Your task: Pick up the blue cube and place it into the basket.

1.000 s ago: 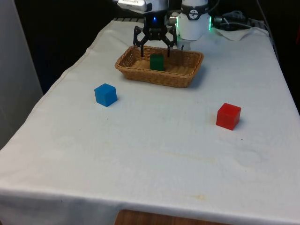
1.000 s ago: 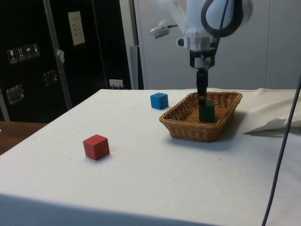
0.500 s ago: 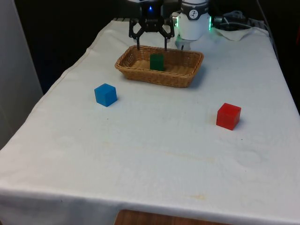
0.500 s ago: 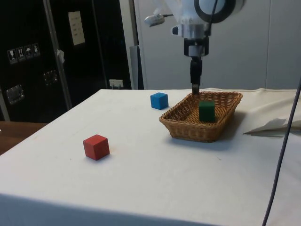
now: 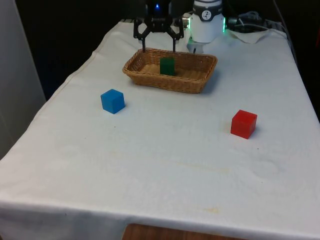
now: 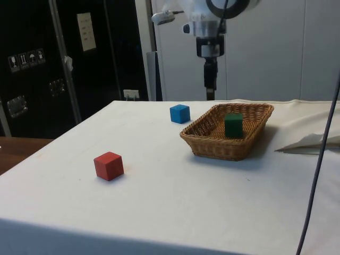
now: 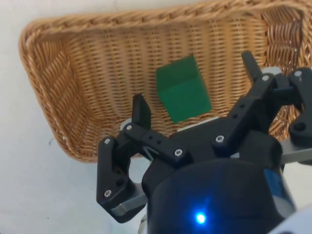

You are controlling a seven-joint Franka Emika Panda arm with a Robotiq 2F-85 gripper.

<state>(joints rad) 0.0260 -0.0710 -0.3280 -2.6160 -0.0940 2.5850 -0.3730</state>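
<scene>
One blue cube sits alone on the white cloth, toward the front view's left, near the wicker basket but apart from it, untouched. Side view places the same cube beyond the basket's far corner. Basket holds a green cube, resting upright on the woven floor, roughly mid-basket; wrist view shows it lying between the two fingers, below them. Gripper hangs above the basket's near side in the front view, fingers spread wide, nothing between them. Side view shows it lifted clear of the wicker, pointing straight down. Red cube stands well apart on the cloth, toward the front view's right, nearer the camera than the basket.
</scene>
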